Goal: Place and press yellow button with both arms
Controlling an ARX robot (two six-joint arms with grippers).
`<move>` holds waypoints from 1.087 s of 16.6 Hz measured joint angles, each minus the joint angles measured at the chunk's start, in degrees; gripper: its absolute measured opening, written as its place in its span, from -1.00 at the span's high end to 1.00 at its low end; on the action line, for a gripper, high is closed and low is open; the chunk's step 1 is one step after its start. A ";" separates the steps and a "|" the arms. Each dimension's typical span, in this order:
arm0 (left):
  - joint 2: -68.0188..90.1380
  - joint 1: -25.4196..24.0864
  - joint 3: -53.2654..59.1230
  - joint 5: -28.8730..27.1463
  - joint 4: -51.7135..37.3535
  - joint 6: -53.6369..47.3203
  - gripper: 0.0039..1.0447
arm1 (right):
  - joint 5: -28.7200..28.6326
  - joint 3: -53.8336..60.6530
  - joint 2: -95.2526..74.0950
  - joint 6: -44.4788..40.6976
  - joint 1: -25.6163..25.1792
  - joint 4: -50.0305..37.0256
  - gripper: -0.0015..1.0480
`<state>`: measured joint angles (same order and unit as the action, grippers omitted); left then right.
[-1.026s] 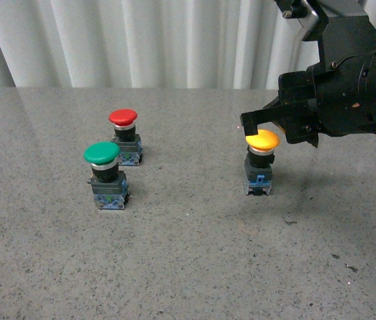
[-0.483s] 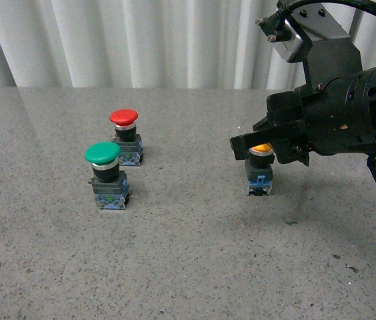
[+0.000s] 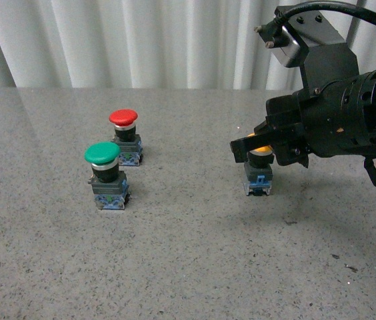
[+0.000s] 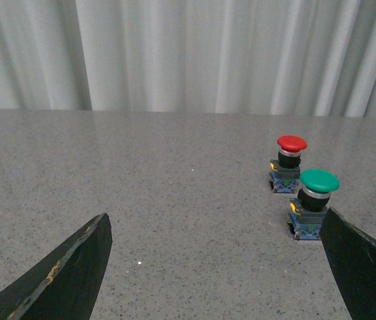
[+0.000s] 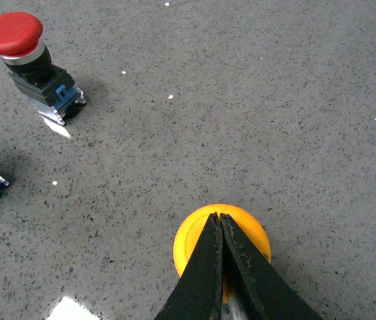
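Observation:
The yellow button (image 3: 259,171) stands upright on the grey table, right of centre. My right gripper (image 3: 243,147) is shut, and its closed fingertips lie on top of the yellow cap (image 5: 195,237), covering most of it in the front view. In the right wrist view the right gripper (image 5: 220,219) rests across the cap's middle. My left gripper (image 4: 211,267) is open and empty, held well above the table; the left arm does not show in the front view.
A red-capped button (image 3: 125,137) and a green-capped button (image 3: 106,175) stand close together at the left of the table. Both also show in the left wrist view, the red one (image 4: 288,163) behind the green one (image 4: 313,203). A white curtain (image 3: 141,40) hangs behind.
My right gripper has come down from just above the yellow cap onto it and moved slightly left. The cap is now mostly hidden under the fingers. The other buttons have not moved.

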<state>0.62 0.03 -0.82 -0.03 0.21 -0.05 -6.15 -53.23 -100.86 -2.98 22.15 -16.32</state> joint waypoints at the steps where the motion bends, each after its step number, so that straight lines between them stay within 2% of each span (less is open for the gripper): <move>1: 0.00 0.00 0.00 0.02 0.02 -0.02 -0.88 | 0.11 -0.15 -0.20 -0.04 0.00 0.00 0.97; 9: 0.00 0.00 -0.02 0.00 0.00 -0.02 -0.88 | 1.44 -1.07 -0.39 0.61 0.04 1.27 0.97; 18: 0.00 0.00 0.00 0.02 0.02 -0.02 -0.88 | 3.34 -1.38 4.20 5.09 0.46 2.89 0.97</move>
<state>0.62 0.03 -0.82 -0.01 0.23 -0.08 -2.81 -54.61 -96.66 2.11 22.61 -13.43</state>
